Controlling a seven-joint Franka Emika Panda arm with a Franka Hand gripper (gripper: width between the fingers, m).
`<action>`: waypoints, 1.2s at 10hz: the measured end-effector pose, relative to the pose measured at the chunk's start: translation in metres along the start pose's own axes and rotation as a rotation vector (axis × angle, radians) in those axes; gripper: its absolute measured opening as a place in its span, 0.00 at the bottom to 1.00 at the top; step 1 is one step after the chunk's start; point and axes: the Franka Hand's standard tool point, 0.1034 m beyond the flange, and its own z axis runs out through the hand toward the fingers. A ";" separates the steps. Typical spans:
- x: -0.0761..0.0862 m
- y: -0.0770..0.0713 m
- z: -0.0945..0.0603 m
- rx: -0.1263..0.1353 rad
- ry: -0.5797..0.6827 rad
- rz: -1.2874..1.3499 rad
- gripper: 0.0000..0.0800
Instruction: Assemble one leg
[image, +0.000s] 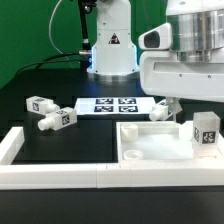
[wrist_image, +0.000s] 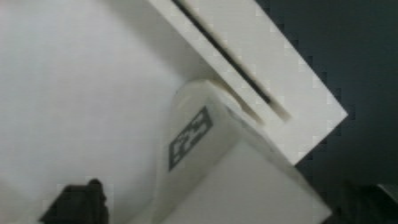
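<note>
A leg (wrist_image: 210, 150), white with a black-and-white tag, stands on the white tabletop (wrist_image: 80, 90) close to its raised rim. In the exterior view this leg (image: 205, 130) is at the tabletop's (image: 150, 145) right end, below my hand (image: 185, 65). In the wrist view my gripper (wrist_image: 228, 205) is open, with the leg between the two dark fingertips (wrist_image: 75, 202) and a gap on each side. Two more legs (image: 40, 104) (image: 58, 120) lie on the black table at the exterior view's left.
The marker board (image: 110, 104) lies flat behind the tabletop. A small pale part (image: 163, 108) lies by the tabletop's far rim under my hand. A white L-shaped wall (image: 60, 176) runs along the front. The arm's base (image: 112, 50) stands at the back.
</note>
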 end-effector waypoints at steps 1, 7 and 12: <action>0.001 0.001 0.000 -0.008 0.006 -0.087 0.81; -0.002 -0.001 0.001 -0.076 0.022 -0.507 0.80; -0.003 -0.002 0.001 -0.070 0.033 -0.203 0.36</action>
